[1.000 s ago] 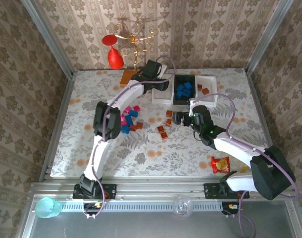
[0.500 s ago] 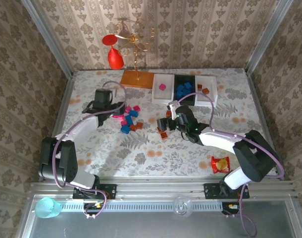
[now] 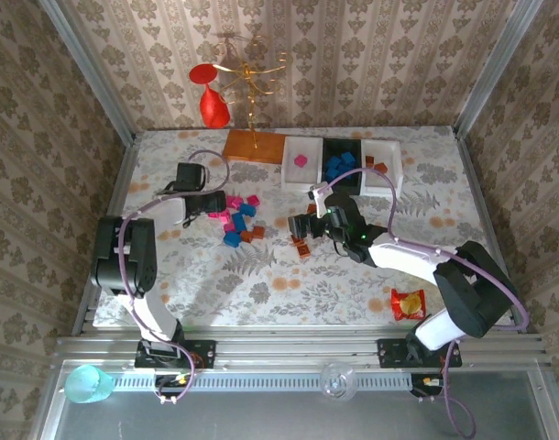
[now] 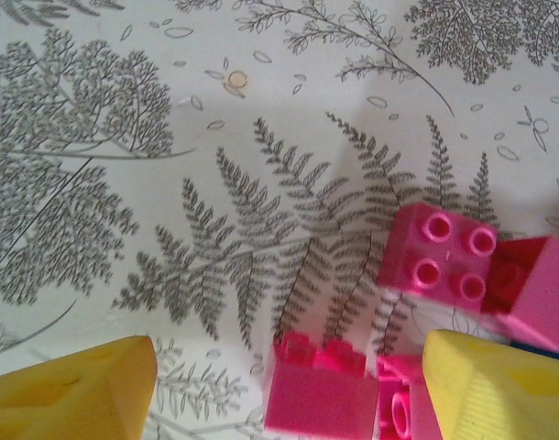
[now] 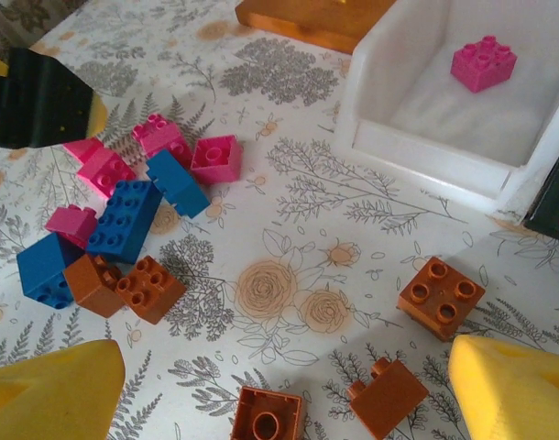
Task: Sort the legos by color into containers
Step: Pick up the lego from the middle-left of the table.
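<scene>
My left gripper (image 3: 215, 203) stands open at the left side of the pile of legos (image 3: 238, 220). In the left wrist view a pink brick (image 4: 321, 392) lies on its side between the yellow fingertips (image 4: 69, 392), with two more pink bricks (image 4: 440, 257) just beyond. My right gripper (image 5: 284, 394) is open low over three loose brown bricks (image 5: 442, 295). Of the containers, the left white tray (image 3: 289, 174) holds one pink brick (image 5: 483, 62), the black tray (image 3: 342, 188) holds blue bricks, and the right white tray (image 3: 394, 179) holds brown ones.
A gold stand on a flat orange base (image 3: 252, 145) stands to the left of the trays, with a red ornament (image 3: 213, 105) beside it. A red-yellow snack packet (image 3: 408, 302) lies near the front right. Wallpapered walls close in the table on three sides.
My left arm has swung from the white tray back to the pile, leaving a pink brick in that tray, and its jaws have widened. My right gripper has shifted left over the brown bricks.
</scene>
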